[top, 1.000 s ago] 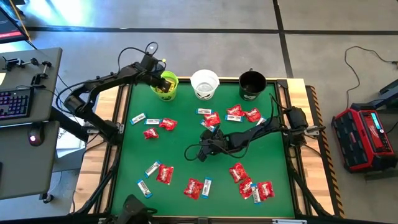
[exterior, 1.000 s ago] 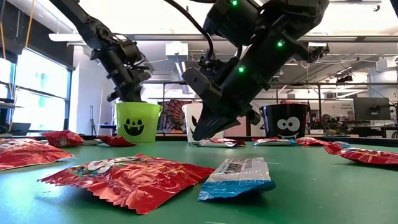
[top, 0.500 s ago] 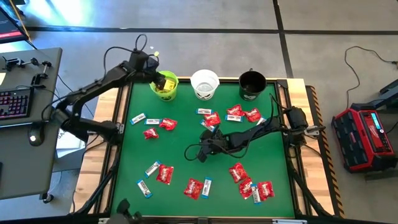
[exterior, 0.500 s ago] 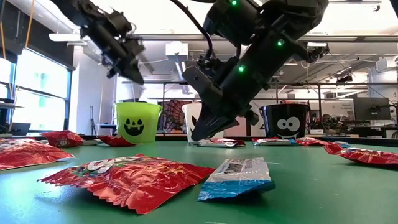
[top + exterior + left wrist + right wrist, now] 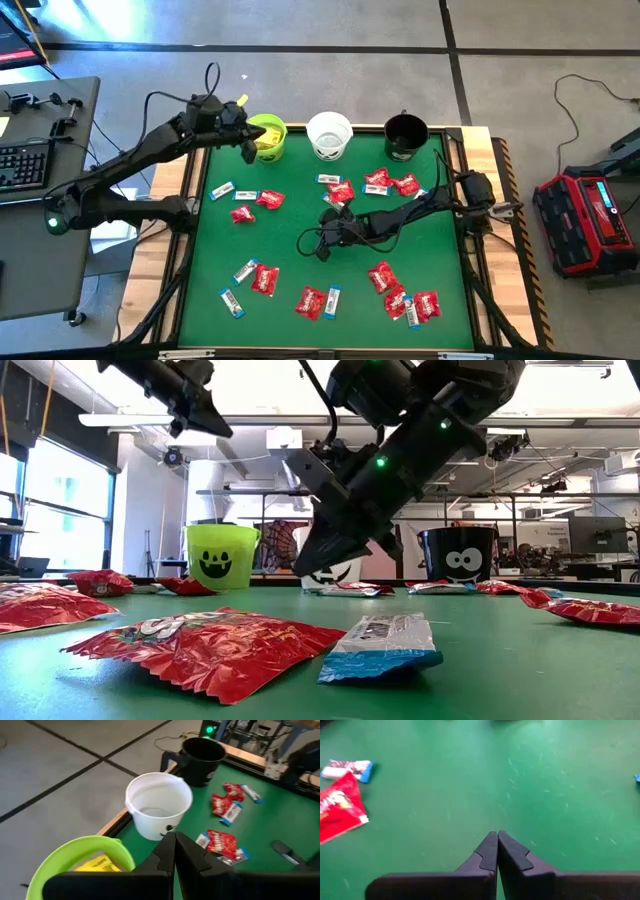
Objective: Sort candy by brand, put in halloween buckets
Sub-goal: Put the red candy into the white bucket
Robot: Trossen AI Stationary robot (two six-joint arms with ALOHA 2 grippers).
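Three buckets: they stood in a row along the far edge of the green table [image 5: 300, 250], lime green bucket [image 5: 267, 137] to the left, white bucket [image 5: 329, 135] in the middle, black bucket [image 5: 405, 136] to the right.
High view, candy: red packets [image 5: 265, 280] and blue-and-white bars [image 5: 222, 190] lay scattered across the mat, none touching a bucket; yellow showed only inside the lime green bucket.
High view, arms: the left gripper [image 5: 247, 146] hung at the lime green bucket's left rim; the right gripper [image 5: 322, 242] sat low over bare mat near the middle.
Low view: the left gripper [image 5: 215, 427] was well above the lime green bucket [image 5: 221, 556]; the right gripper [image 5: 303, 566] pointed down in front of the white bucket, with a red packet [image 5: 205, 643] and a blue-and-white bar [image 5: 381, 643] nearest the camera.
Left wrist view: fingers [image 5: 165, 855] pressed together with nothing between them; a yellow packet [image 5: 98, 864] lay in the lime green bucket [image 5: 75, 857], the white bucket [image 5: 158, 805] looked empty, and I could not see into the black bucket [image 5: 202, 760].
Right wrist view: fingers [image 5: 490, 851] also pressed together on nothing, over bare green, a red packet [image 5: 337, 815] and a bar [image 5: 347, 769] off to one side.
Doing it well: I'd say each gripper should spread its fingers before descending, take one packet alone, and keep one brand to a bucket.
In the way: overlapping packets near the far right cluster [image 5: 390, 183] might lift together; bucket rims stood close to each other.
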